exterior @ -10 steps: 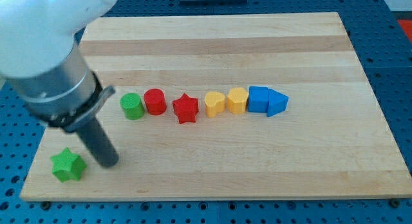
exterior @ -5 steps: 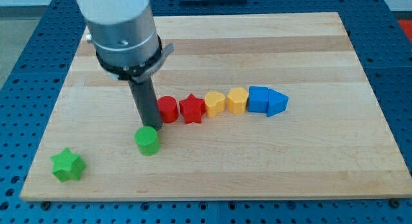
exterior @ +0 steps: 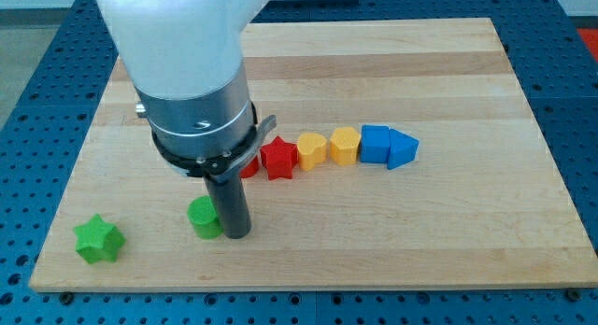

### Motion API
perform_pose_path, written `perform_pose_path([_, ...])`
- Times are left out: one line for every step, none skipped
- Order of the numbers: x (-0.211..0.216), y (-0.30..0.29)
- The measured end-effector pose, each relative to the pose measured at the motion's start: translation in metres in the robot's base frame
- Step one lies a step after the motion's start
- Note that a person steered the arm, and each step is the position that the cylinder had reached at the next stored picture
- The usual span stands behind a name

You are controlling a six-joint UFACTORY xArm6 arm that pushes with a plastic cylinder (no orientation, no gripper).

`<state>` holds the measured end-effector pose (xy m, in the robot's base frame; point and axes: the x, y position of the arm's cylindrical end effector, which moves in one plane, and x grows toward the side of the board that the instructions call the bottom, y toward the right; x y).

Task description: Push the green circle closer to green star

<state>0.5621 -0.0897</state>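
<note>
Green circle (exterior: 203, 217) sits low on wooden board (exterior: 486, 232), right of green star (exterior: 98, 239), gap between them. My tip (exterior: 237, 235) touches circle's right side, so push toward view's left looks under way; next move, I judge: slide left, centred on circle, stop short of star. No pincer on this rod, so nothing to open or clench. Further right: red circle (exterior: 249, 165) partly hidden, red star (exterior: 278, 158), two yellow blocks (exterior: 327, 148), two blue blocks (exterior: 388, 146). Blocks matte, chunky; board pale, grained.
</note>
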Motion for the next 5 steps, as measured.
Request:
perform_pose_path([-0.012,-0.009])
perform_pose_path([-0.014,-0.029])
perform_pose_path([-0.014,-0.055])
perform_pose_path([-0.014,-0.07])
perform_pose_path([-0.017,-0.056])
